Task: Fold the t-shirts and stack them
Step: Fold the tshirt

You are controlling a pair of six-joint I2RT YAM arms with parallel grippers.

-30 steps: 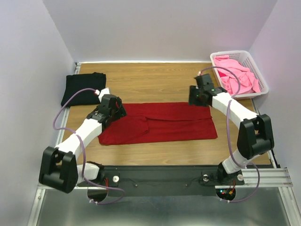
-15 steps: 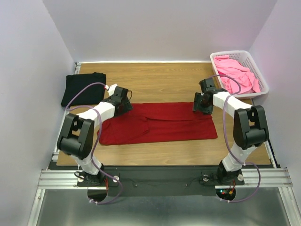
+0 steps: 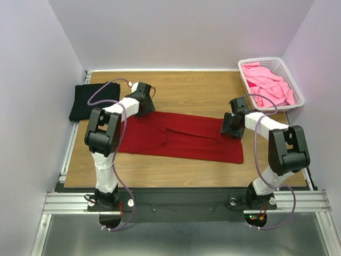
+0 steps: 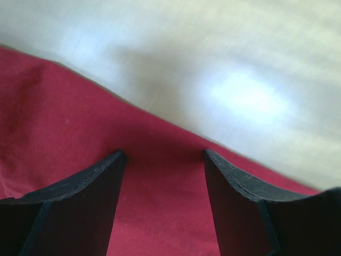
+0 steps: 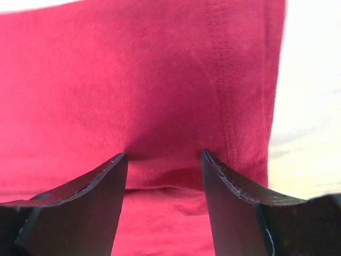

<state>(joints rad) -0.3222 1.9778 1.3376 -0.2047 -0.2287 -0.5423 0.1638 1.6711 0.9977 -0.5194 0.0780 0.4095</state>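
The dark red t-shirt (image 3: 181, 137) lies on the wooden table (image 3: 186, 90) as a long folded band, skewed so that its left end is farther away. My left gripper (image 3: 145, 105) is down on its far left corner. In the left wrist view it (image 4: 162, 154) is open, fingers astride the red cloth (image 4: 64, 122) near its edge. My right gripper (image 3: 230, 128) rests on the band's right end. It (image 5: 163, 154) is open too, with a small ridge of red cloth (image 5: 133, 69) between the fingers. A folded black t-shirt (image 3: 93, 100) lies at the far left.
A white lattice basket (image 3: 294, 81) at the far right corner holds crumpled bright pink t-shirts (image 3: 266, 82). Bare wood shows beyond the red shirt and along the table's near edge (image 3: 181, 178). White walls close in the sides and back.
The left gripper moved away from me to the shirt's far left corner and narrowed slightly. The right gripper shifted a little nearer. The red band turned from level to skewed.
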